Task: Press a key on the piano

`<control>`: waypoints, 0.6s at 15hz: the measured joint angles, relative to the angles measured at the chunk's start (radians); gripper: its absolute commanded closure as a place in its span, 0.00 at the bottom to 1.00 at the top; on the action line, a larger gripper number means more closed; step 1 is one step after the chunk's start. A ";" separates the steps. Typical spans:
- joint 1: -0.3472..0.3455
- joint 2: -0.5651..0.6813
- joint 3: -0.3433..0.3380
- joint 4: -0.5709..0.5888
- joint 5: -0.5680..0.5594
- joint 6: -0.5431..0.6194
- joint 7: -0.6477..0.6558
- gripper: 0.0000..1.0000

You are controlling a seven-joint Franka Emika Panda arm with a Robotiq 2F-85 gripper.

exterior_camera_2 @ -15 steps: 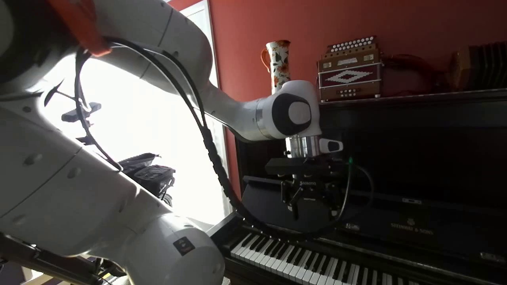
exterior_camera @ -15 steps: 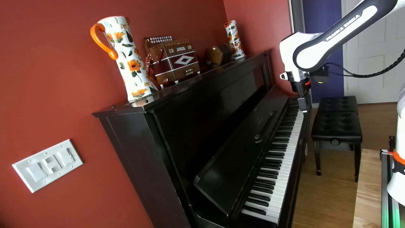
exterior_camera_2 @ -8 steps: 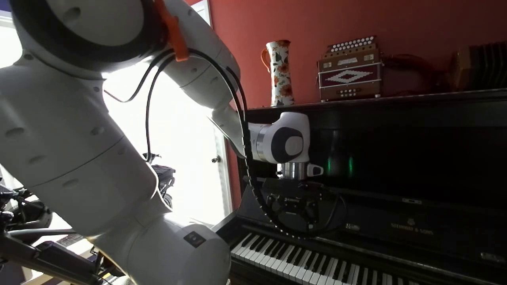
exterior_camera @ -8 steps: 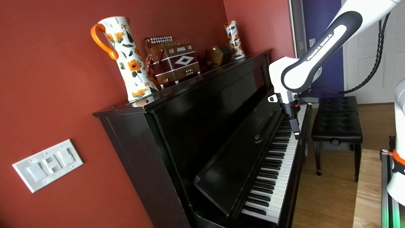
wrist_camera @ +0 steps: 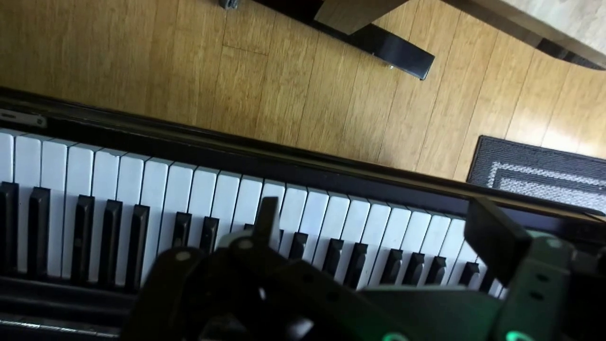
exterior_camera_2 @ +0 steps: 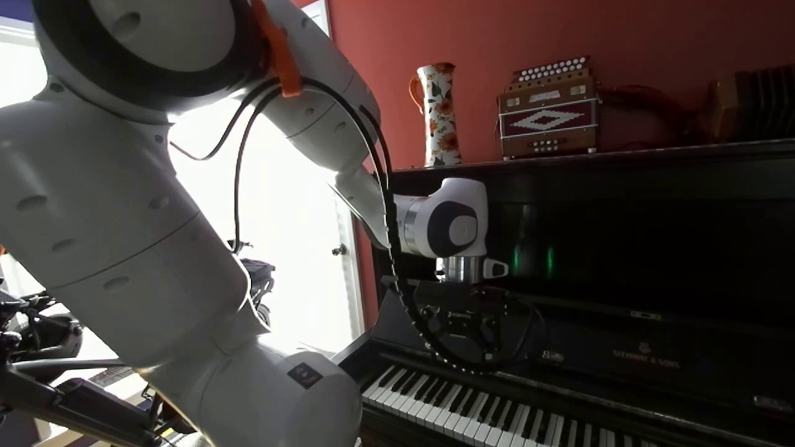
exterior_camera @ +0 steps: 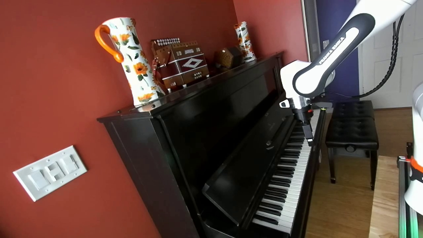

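Note:
The glossy black upright piano (exterior_camera: 228, 102) stands against the red wall, and it also shows in an exterior view (exterior_camera_2: 652, 248). Its row of white and black keys (exterior_camera: 296, 177) runs along the front; the keys also show in the wrist view (wrist_camera: 129, 177). My gripper (exterior_camera: 310, 142) points down over the keys, near their front edge. In the wrist view my gripper (wrist_camera: 372, 206) is open and empty, its fingers (wrist_camera: 494, 232) wide apart with several keys showing between them. Whether a fingertip touches a key I cannot tell. In an exterior view the arm's cable partly hides my gripper (exterior_camera_2: 459, 351).
A floral pitcher (exterior_camera: 138, 66), an accordion (exterior_camera: 186, 62) and a floral vase (exterior_camera: 245, 41) stand on top of the piano. A black padded bench (exterior_camera: 352, 130) is beyond the keyboard. A wooden table edge (exterior_camera: 383, 198) is by the robot base. A cable (exterior_camera_2: 392, 230) hangs along the arm.
My gripper has come down and moved along the keyboard, toward the near end in an exterior view. Over the last half second it has hardly moved. The piano has not moved.

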 measured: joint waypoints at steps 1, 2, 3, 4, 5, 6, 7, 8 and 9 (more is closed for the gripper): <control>-0.003 0.005 0.000 -0.001 0.000 0.014 0.000 0.00; -0.006 0.017 -0.002 -0.004 0.004 0.040 0.000 0.00; -0.009 0.037 -0.003 -0.009 0.006 0.079 0.000 0.00; -0.012 0.064 -0.005 -0.013 0.007 0.124 0.000 0.00; -0.015 0.097 -0.005 -0.016 0.008 0.172 0.000 0.00; -0.020 0.132 -0.005 -0.018 0.008 0.219 0.000 0.00; -0.027 0.171 -0.005 -0.019 0.008 0.267 0.000 0.25; -0.035 0.207 -0.005 -0.019 0.008 0.308 0.000 0.26; -0.043 0.243 -0.005 -0.018 0.008 0.348 0.000 0.32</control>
